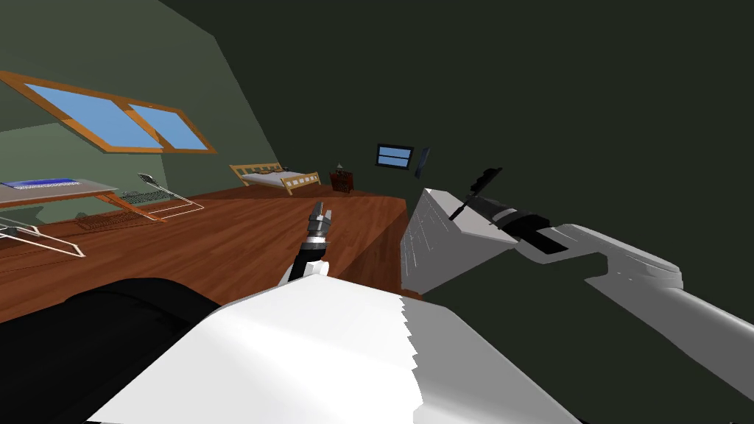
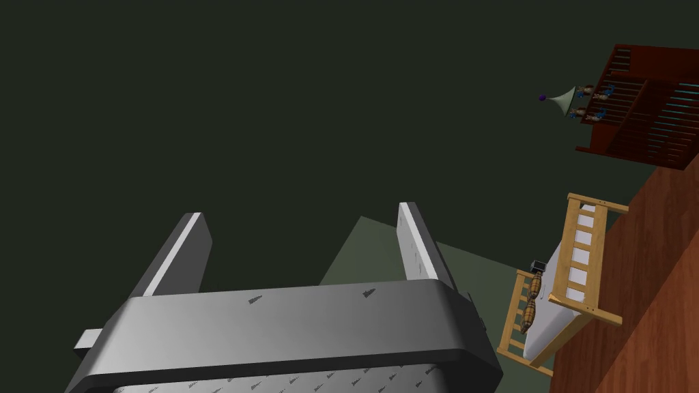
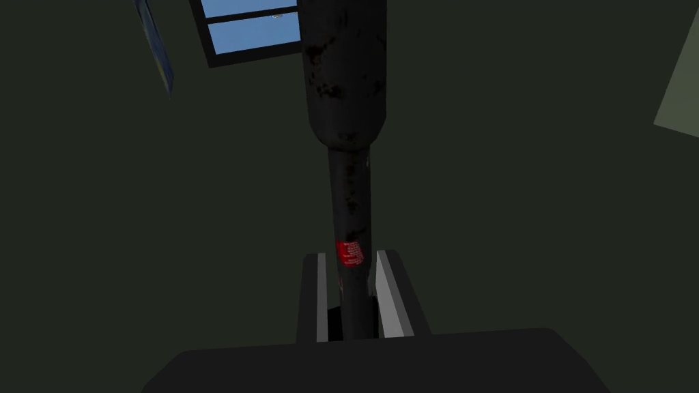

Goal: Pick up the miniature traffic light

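right gripper | fingers pinching the dark pole of the traffic light by its red label | above grey block | left gripper | fingers spread, left of block

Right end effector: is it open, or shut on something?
Shut on the miniature traffic light: in the right wrist view the right end effector clamps both sides of its dark pole, just below the red label.

Matt traffic light (scuffed, worn)

Red-brown plank floor. Standing on it at the far end: slatted wooden bed, dark red shelf unit just to its right. Grey-topped desk at left.
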